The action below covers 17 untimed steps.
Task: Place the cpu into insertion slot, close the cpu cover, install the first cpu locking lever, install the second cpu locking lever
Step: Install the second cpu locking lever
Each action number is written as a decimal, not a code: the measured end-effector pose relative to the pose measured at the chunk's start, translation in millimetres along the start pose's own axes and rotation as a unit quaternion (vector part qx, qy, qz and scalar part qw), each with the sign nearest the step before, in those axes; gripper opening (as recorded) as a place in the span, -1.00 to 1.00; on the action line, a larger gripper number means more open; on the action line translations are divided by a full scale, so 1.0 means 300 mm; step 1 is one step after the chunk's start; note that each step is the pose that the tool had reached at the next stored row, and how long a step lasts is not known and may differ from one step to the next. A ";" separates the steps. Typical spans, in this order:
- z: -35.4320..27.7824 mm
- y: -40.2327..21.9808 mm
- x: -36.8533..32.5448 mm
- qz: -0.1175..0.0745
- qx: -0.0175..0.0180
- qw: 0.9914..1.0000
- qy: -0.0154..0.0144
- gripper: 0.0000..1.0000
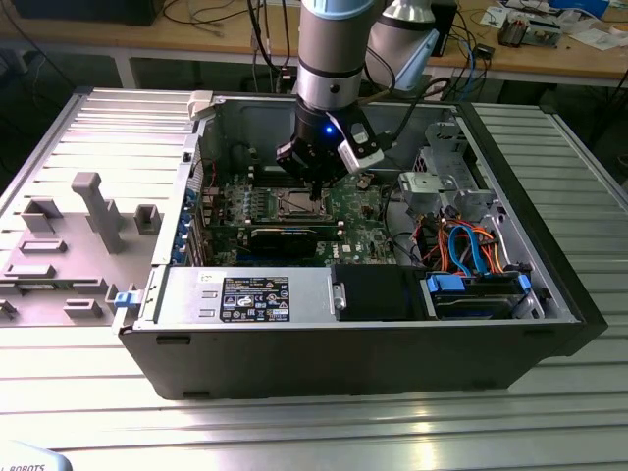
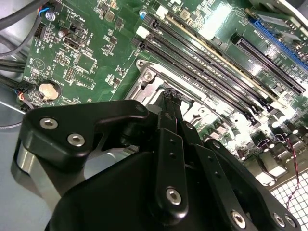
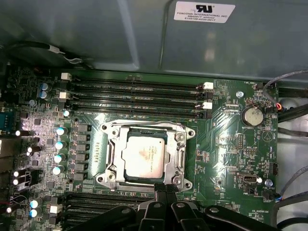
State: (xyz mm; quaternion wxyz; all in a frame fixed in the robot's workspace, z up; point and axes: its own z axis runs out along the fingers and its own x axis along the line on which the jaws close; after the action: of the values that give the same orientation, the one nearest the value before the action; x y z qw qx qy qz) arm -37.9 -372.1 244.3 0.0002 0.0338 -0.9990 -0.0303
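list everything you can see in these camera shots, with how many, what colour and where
cpu: one, silver-grey, seated in the insertion slot.
insertion slot: one, silver rim, middle of the green board.
cpu cover: one, silver frame, lying closed around the cpu.
motherboard: one, green, on the case floor.
memory slots: about eight, black, beside the socket.
coin battery: one, silver, near the board's edge.
computer case: one, black and grey, open on the metal table.
power supply: one, grey, along the case's near wall.
grey fixture: one, on the table at the exterior view's left.
pincer: one, black, tips at the socket's edge.
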 end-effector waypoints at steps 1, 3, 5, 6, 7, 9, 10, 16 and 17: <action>0.000 0.000 0.000 0.000 0.000 1.000 0.000 -0.79; 0.000 0.000 0.000 0.000 0.000 1.000 0.000 -0.79; 0.001 -0.009 0.001 0.000 0.000 1.000 0.000 -0.79; 0.000 -0.016 0.002 0.000 0.000 1.000 0.002 -0.79; 0.000 -0.023 0.002 0.001 -0.001 1.000 0.004 -0.79; -0.001 -0.044 0.004 0.001 -0.004 1.000 0.010 -0.79; -0.001 -0.049 0.004 0.002 -0.006 1.000 0.013 -0.79; 0.003 -0.093 0.007 0.002 -0.019 1.000 0.015 -0.79; 0.004 -0.099 0.009 0.002 -0.022 1.000 0.015 -0.79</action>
State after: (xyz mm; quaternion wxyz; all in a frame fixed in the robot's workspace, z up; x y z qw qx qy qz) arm -38.5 -401.9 241.4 0.0162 0.0325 -0.9980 -0.0515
